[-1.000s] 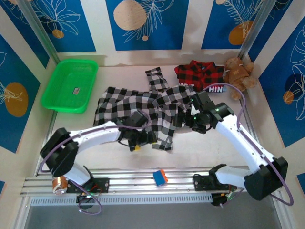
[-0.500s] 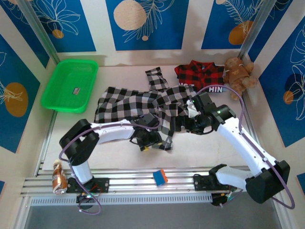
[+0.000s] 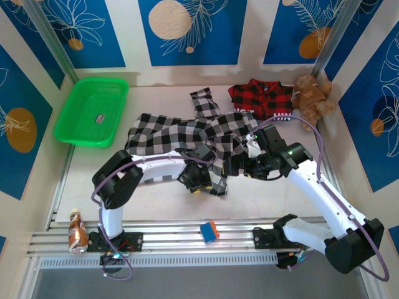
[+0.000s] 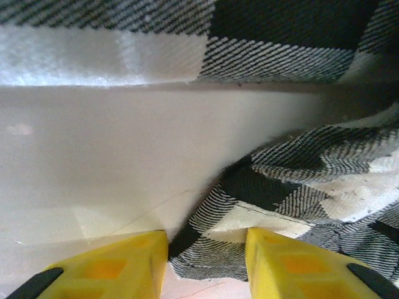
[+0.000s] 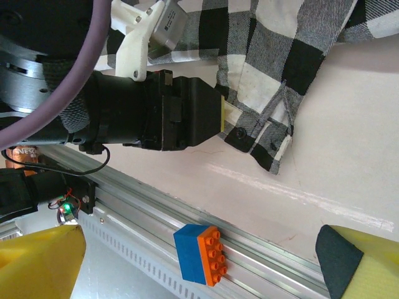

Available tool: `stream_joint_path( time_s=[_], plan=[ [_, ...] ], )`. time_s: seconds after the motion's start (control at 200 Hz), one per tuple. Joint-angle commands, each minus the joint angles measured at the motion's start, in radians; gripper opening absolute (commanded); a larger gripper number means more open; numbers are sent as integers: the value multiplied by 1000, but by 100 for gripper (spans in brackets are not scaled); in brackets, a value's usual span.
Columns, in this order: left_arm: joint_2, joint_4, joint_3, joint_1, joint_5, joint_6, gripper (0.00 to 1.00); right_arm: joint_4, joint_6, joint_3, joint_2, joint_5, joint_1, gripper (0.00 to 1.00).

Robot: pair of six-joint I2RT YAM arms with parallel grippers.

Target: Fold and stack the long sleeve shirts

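The black-and-white checked shirt (image 3: 181,134) lies spread across the middle of the table, one sleeve (image 3: 204,103) pointing to the back. The red-and-black plaid shirt (image 3: 259,96) lies folded at the back right. My left gripper (image 3: 202,182) sits low at the checked shirt's near cuff. In the left wrist view a corner of that cuff (image 4: 249,212) lies between the yellow fingers (image 4: 124,265), which stand narrowly apart. My right gripper (image 3: 240,167) hovers over the shirt's right side, open wide with nothing held. The right wrist view shows the buttoned cuff (image 5: 268,140) and the left arm (image 5: 143,112).
A green basket (image 3: 93,109) stands at the back left and a brown teddy bear (image 3: 312,93) at the back right. A blue-and-orange brick (image 3: 209,231) rests on the near rail, and a can (image 3: 76,230) lies at its left end.
My left gripper slid right to the checked shirt's near cuff and its jaws narrowed around the cloth. The right gripper drifted slightly toward the near edge over the shirt, still open.
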Motion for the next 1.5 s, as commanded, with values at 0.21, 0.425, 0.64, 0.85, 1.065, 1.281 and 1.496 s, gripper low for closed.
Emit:
stream_joint_path(
  time_s=[0.21, 0.425, 0.64, 0.85, 1.065, 1.281, 1.496],
  plan=[
    [117, -134, 108, -7, -74, 171, 9, 38, 15, 14, 3, -55, -2, 96],
    [103, -247, 193, -5, -130, 307, 0, 53, 20, 20, 19, -51, 3, 97],
    [-35, -405, 230, 19, -225, 486, 0, 50, 18, 27, 16, -10, 1, 99],
    [-180, -600, 263, 82, -340, 641, 0, 49, 7, 52, 50, 0, -1, 99],
    [-253, -671, 252, 132, -356, 767, 0, 46, -15, 104, 111, 10, -2, 99],
    [-293, -707, 241, 192, -402, 818, 0, 49, -29, 140, 167, 14, -2, 99],
    [-283, -720, 241, 252, -435, 892, 0, 60, -38, 154, 217, 13, -2, 99]
  ],
)
